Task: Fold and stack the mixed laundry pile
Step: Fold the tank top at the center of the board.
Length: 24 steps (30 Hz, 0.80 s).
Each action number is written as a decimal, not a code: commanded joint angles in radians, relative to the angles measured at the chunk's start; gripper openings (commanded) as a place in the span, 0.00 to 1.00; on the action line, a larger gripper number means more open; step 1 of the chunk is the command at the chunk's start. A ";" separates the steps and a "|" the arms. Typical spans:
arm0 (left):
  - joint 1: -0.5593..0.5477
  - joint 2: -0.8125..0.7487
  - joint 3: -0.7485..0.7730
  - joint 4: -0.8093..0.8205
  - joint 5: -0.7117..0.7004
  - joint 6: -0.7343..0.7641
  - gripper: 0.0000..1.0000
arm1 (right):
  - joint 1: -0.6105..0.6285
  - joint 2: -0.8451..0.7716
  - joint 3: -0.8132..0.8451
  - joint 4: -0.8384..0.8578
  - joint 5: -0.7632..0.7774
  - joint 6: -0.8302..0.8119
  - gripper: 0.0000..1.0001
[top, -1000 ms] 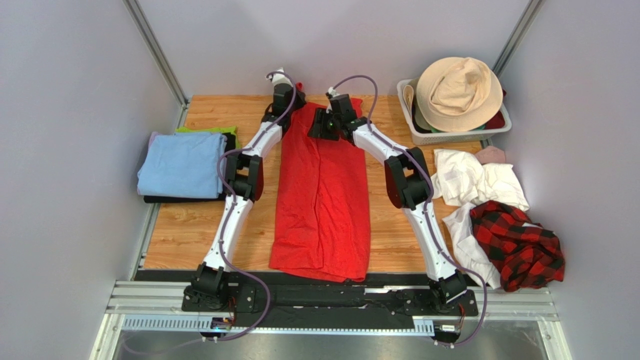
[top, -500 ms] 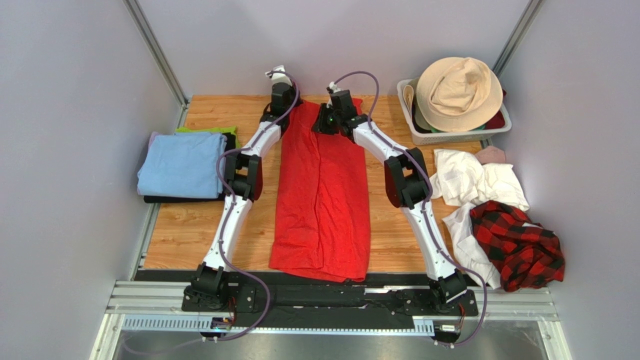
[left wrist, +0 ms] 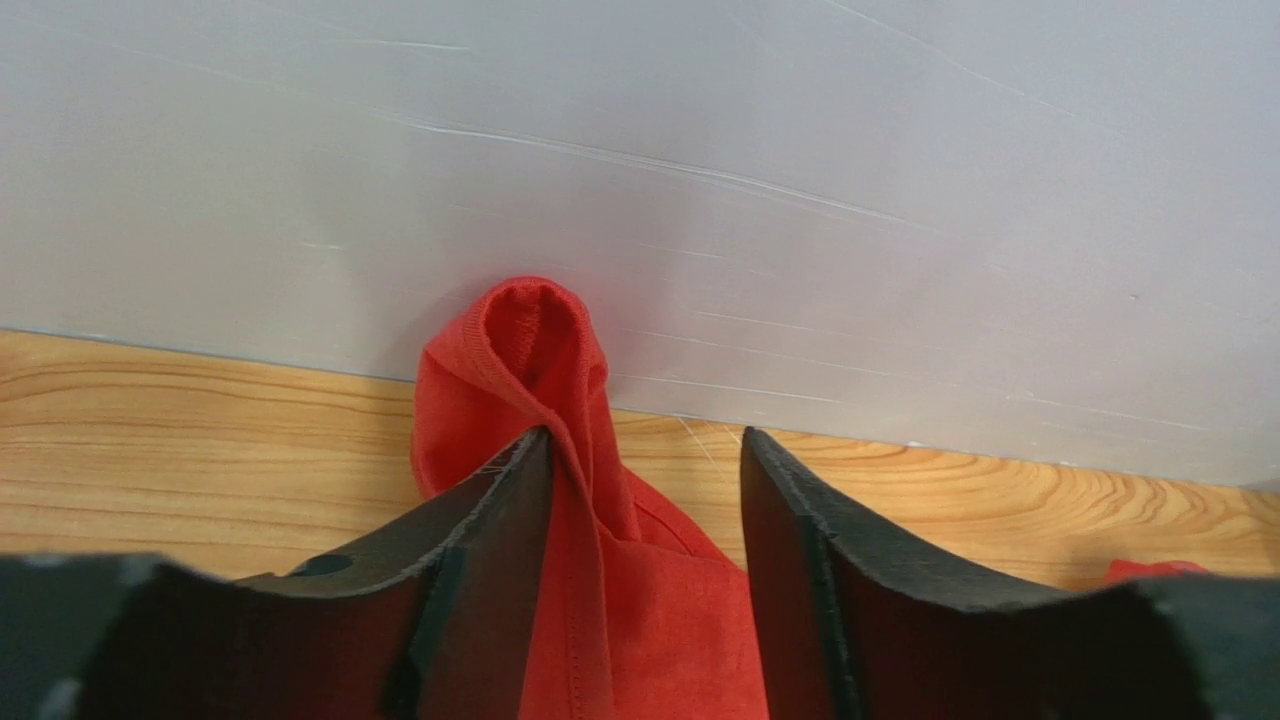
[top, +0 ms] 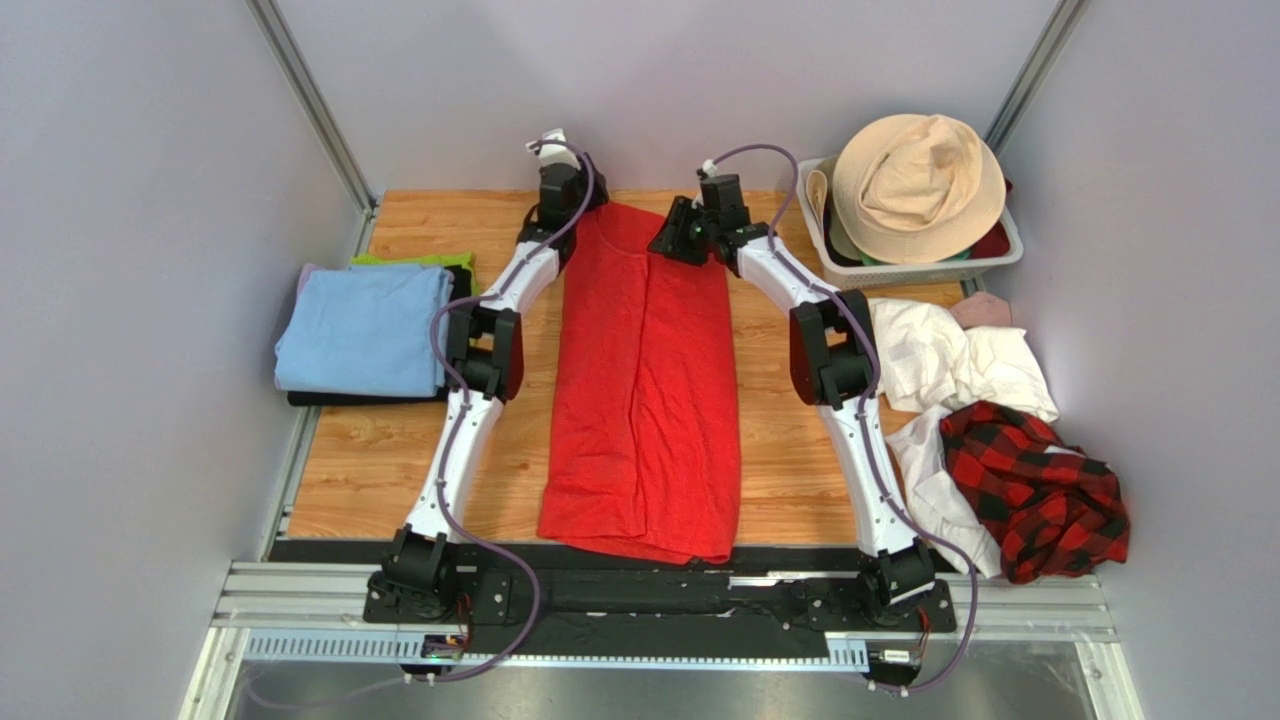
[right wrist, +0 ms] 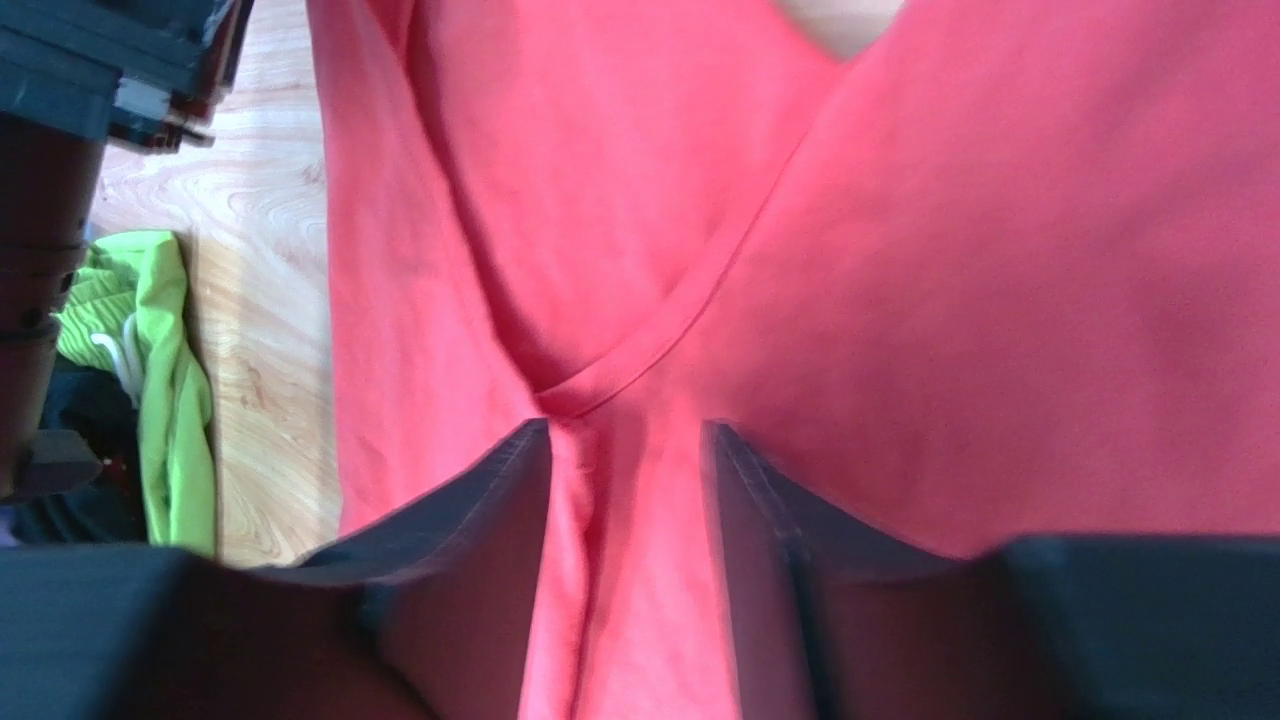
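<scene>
The red T-shirt (top: 646,390) lies folded into a long strip down the middle of the table. My left gripper (top: 564,180) is at its far left corner by the back wall. In the left wrist view the gripper (left wrist: 646,465) is open, and a pinched-up ridge of red cloth (left wrist: 519,353) leans on its left finger. My right gripper (top: 679,240) is over the shirt's far right part. It is open (right wrist: 628,450), with a red fold and seam (right wrist: 631,375) under the gap. The white cloths (top: 939,360), plaid shirt (top: 1037,488) and pink piece (top: 984,308) lie heaped at the right.
A white slatted basket (top: 842,258) holding a beige hat (top: 917,180) stands at the back right. A folded stack with a light blue cloth (top: 361,330) on top sits at the left edge, green cloth (right wrist: 158,375) under it. The back wall is close behind both grippers.
My left gripper went from shut to open, leaving the shirt's corner standing in a ridge. My right arm moved right along the shirt's far end, its jaws narrowing and then widening again.
</scene>
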 commanded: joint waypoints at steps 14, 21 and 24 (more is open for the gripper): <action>0.053 -0.337 -0.167 -0.192 0.028 0.013 0.88 | 0.008 -0.319 -0.349 0.110 -0.051 -0.071 0.55; 0.077 -0.585 -0.434 -0.301 0.040 0.028 0.93 | 0.013 -0.619 -0.724 0.107 0.027 -0.108 0.64; 0.079 -0.699 -0.523 -0.398 0.068 0.049 0.91 | 0.010 -0.700 -0.787 0.084 0.053 -0.126 0.63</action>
